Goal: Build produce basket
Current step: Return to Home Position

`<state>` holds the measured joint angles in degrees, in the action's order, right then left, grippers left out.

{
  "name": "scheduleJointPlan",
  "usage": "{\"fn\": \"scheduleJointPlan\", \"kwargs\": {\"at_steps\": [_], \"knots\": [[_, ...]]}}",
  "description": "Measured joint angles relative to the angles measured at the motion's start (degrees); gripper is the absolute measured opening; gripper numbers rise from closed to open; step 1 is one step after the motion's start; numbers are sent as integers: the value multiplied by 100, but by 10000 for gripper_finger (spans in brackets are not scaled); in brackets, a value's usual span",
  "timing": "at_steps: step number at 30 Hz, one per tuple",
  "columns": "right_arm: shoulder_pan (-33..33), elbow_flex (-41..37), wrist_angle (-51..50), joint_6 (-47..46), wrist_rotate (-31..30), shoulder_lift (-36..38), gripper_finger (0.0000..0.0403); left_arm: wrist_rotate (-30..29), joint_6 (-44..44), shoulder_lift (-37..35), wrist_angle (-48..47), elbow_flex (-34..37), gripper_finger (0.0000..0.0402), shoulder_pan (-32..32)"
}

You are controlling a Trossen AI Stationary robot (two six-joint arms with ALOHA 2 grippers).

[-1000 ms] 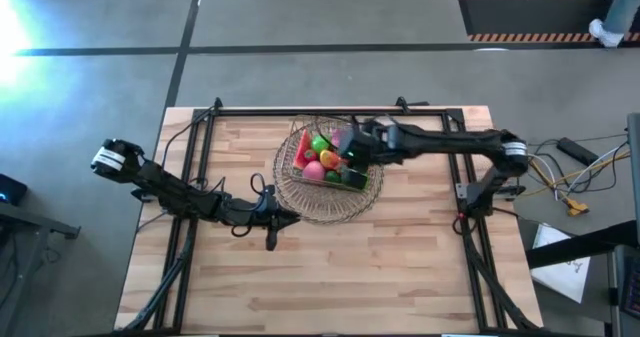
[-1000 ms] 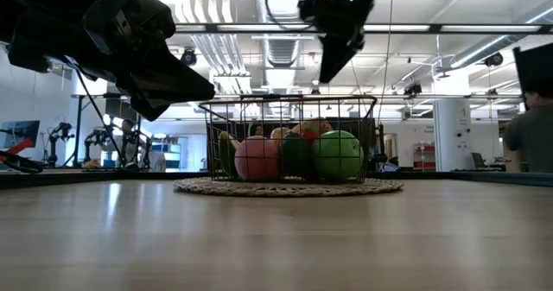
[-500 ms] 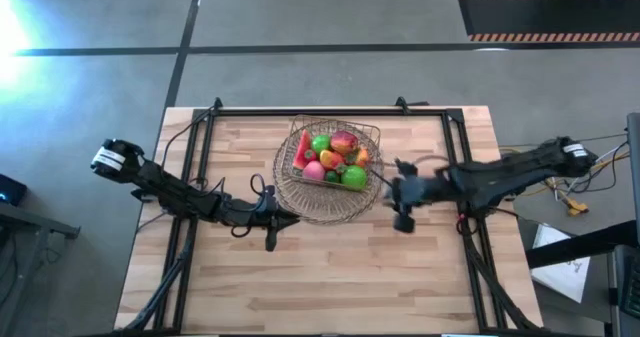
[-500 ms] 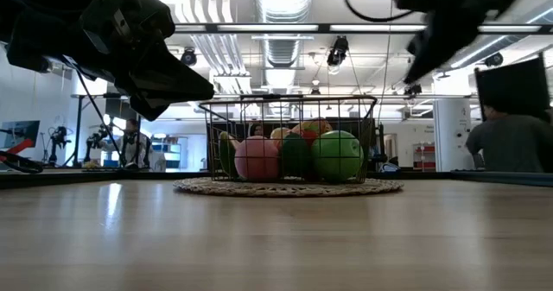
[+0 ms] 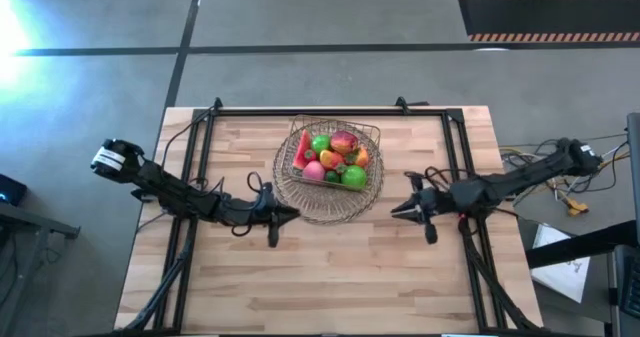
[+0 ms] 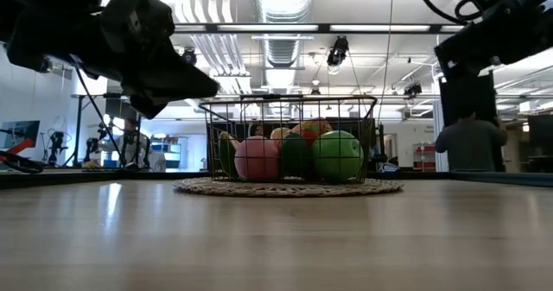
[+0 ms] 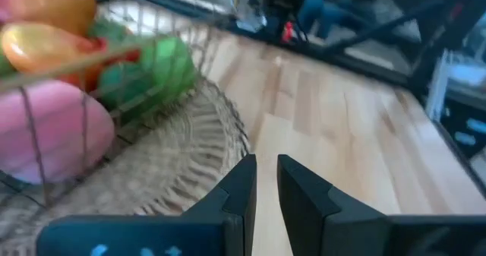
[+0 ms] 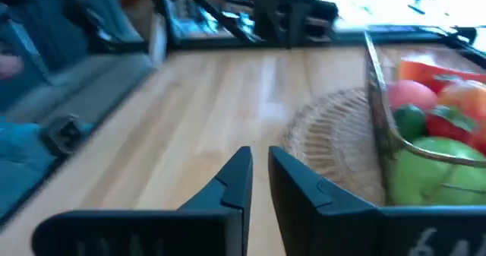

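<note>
The wire basket (image 5: 335, 152) stands on a round woven tray (image 5: 300, 199) at the table's far middle. It holds the produce: a green apple (image 5: 320, 144), a red-orange piece (image 5: 344, 142), a pink piece (image 5: 314, 171) and another green apple (image 5: 352, 177). The low view shows the pink piece (image 6: 257, 158) and a green apple (image 6: 337, 155) behind the wire. My left gripper (image 5: 292, 215) hovers shut at the tray's near-left rim. My right gripper (image 5: 396, 212) hovers shut to the right of the tray, pointing at it. Both grippers are empty.
Black frame rails run along the table's left, right and far edges. Bare wood lies in front of the tray and between the two grippers. Cables trail off the right edge. A person (image 6: 471, 140) stands in the room beyond the table.
My right gripper has drawn back from over the basket, toward the table's right and near edge, and now hovers beside the tray, pointing left at it. The produce and the basket have stayed in place.
</note>
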<state>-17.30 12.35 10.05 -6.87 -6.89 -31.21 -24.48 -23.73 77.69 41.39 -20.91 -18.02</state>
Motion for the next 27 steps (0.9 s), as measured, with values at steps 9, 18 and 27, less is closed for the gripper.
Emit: {"fn": "scheduleJointPlan", "kwargs": {"at_steps": [9,18,27], "knots": [[959,-572,227,183,664,741,9,-228,7,-2,357,-2,38,29],[1255,-788,232,330,850,1237,9,-252,9,-2,360,-6,38,39],[1259,-1162,230,269,910,1843,8,-261,13,-27,359,-5,38,42]]}}
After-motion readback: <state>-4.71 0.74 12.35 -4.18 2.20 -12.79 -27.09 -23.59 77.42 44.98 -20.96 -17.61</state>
